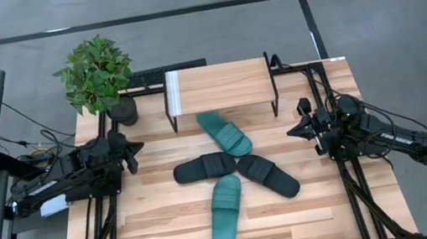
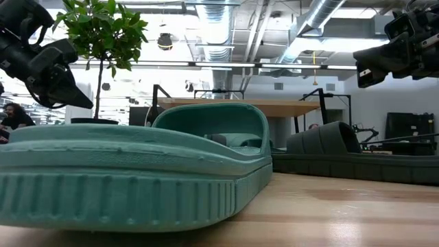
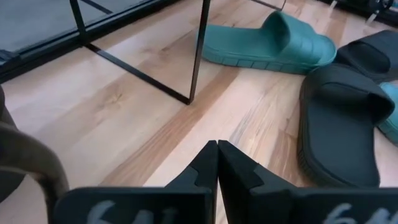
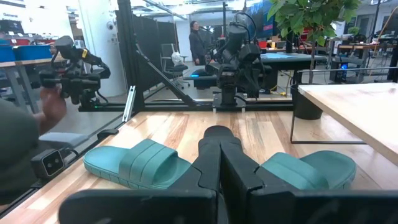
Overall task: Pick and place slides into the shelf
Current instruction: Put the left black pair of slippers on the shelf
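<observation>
Your table [image 1: 162, 229] is wide open and nothing has gone in yet. The shelf [image 1: 216, 81] stands at the far edge, beside the potted plant [image 1: 96, 73]. All 4 slides lie in a loose fan in front of it: 1 teal slide [image 1: 225, 134] with its end just under the shelf's front edge, a black slide [image 1: 204, 168] and a second black slide [image 1: 268, 175] in the middle, the other teal slide [image 1: 227, 212] nearest the front. Your left gripper [image 1: 134, 146] sits clenched and empty at the table's left side, the right gripper [image 1: 297, 131] clenched and empty at the right — so you're at the very start. Next, I'd say: spread a claw, reach, grab the nearest strap.
</observation>
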`<state>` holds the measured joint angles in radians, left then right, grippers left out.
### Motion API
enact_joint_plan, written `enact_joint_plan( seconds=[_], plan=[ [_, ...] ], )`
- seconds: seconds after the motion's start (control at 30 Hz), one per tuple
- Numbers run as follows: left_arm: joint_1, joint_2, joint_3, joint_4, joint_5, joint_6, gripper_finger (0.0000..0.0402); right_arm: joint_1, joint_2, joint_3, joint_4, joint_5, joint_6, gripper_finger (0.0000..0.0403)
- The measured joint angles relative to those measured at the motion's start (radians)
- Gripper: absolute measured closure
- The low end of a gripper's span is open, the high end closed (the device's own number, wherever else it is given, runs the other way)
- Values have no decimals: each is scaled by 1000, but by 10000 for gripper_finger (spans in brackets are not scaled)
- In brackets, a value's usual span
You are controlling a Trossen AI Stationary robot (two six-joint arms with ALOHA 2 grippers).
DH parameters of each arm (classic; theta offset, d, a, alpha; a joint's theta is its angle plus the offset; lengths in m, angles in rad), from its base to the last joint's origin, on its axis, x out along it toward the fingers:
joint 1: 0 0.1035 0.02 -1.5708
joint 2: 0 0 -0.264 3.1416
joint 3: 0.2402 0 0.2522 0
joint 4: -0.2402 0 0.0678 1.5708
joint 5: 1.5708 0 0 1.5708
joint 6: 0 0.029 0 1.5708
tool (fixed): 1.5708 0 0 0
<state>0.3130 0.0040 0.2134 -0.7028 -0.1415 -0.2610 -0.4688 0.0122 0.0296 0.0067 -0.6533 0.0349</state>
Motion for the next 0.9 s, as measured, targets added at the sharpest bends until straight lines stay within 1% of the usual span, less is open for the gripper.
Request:
enact_joint_plan(
  seconds=[0.27, 0.33, 0.43, 0.57, 0.67, 0.77, 0.83, 0.9],
  plan=[
    [0, 0, 0, -4, -7, 9, 401, 0, 0, 0, 0, 0, 0, 403],
    [0, 0, 0, 6, -35, 8, 401, 0, 0, 0, 0, 0, 0, 403],
    [0, 0, 0, 42, -151, -21, 401, 0, 0, 0, 0, 0, 0, 403],
    [0, 0, 0, 139, -388, -39, 401, 0, 0, 0, 0, 0, 0, 403],
    [0, 0, 0, 156, -536, -22, 401, 0, 0, 0, 0, 0, 0, 403],
    [0, 0, 0, 132, -603, 7, 401, 0, 0, 0, 0, 0, 0, 403],
    [0, 0, 0, 125, -616, 13, 401, 0, 0, 0, 0, 0, 0, 403],
    [0, 0, 0, 133, -612, -46, 401, 0, 0, 0, 0, 0, 0, 403]
  ],
)
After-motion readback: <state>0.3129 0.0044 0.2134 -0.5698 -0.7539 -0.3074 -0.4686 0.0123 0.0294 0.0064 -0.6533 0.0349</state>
